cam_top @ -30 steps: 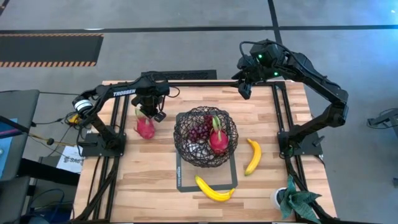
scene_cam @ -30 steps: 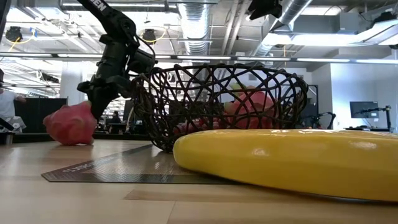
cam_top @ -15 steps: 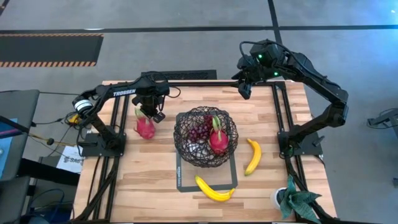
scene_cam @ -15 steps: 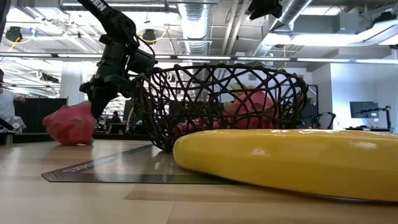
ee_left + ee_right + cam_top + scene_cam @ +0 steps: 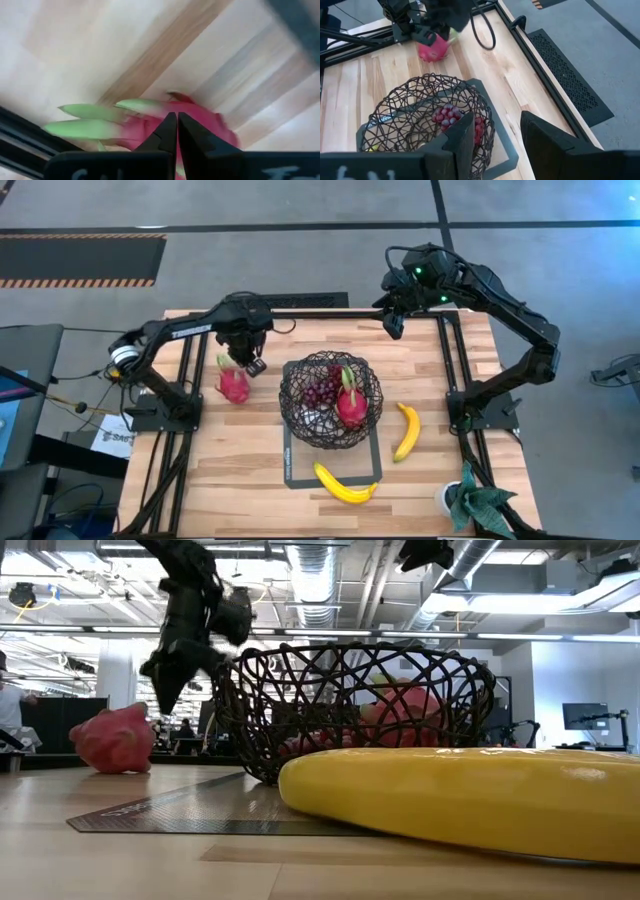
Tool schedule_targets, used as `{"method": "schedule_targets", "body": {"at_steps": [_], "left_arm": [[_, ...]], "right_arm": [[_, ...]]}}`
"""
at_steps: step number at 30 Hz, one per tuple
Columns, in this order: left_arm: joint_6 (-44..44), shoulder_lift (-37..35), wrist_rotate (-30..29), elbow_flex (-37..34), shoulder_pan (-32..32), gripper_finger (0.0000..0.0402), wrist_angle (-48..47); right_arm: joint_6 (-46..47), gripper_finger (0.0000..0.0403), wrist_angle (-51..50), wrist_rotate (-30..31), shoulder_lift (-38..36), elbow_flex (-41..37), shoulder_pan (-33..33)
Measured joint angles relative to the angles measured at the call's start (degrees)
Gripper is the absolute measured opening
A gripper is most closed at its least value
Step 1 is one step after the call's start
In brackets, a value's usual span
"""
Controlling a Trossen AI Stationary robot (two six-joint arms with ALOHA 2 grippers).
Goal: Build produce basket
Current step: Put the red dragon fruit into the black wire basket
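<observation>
The dark wire basket (image 5: 330, 402) stands mid-table on a grey mat and holds dark red grapes (image 5: 320, 392) and one pink dragon fruit (image 5: 350, 406). The second dragon fruit (image 5: 233, 384) lies on its side on the wood left of the basket. My left gripper (image 5: 247, 361) hangs just above its far end, fingers shut (image 5: 177, 122), clear of the fruit (image 5: 113, 738) in the low view. One banana (image 5: 406, 431) lies right of the basket, another (image 5: 345, 485) near it. My right gripper (image 5: 393, 323) waits open high over the far right edge.
A potted green plant (image 5: 475, 505) stands at the near right corner. Black frame rails run along the table's left, right and far sides. The grey mat (image 5: 292, 470) lies under the basket. Bare wood shows at the near left.
My left gripper has risen from beside the loose dragon fruit to just above it, fingers now shut; its arm has shifted with it. The dragon fruit has stayed in place on the table.
</observation>
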Motion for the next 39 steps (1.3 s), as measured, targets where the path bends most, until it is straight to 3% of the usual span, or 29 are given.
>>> {"method": "schedule_targets", "body": {"at_steps": [9,15,20,26,33,39], "left_arm": [[-6.86,-7.89,-1.03,8.17,-2.01,0.0,-10.77],[-8.62,-9.76,0.2,7.47,-3.15,0.0,-15.3],[-6.72,-9.63,3.56,5.4,-3.13,0.0009,-13.78],[-5.48,-9.65,3.58,0.96,-2.71,0.0071,-13.52],[-5.97,-9.63,3.49,-3.01,-1.67,0.0153,-5.76],[-5.56,-9.58,3.01,-3.33,-0.5,0.0189,-4.19]], "right_arm": [[0.0,0.0181,0.55,0.0,0.0,0.0,0.0],[0.31,0.0179,0.55,0.0,0.0,0.0,0.0],[0.31,0.0182,0.53,0.0,0.0,0.0,0.05],[0.02,0.0185,0.4,0.0,0.0,0.0,1.36],[0.0,0.0178,0.42,0.02,0.0,0.0,3.1],[1.34,0.018,0.53,0.11,0.0,0.0,3.08]]}}
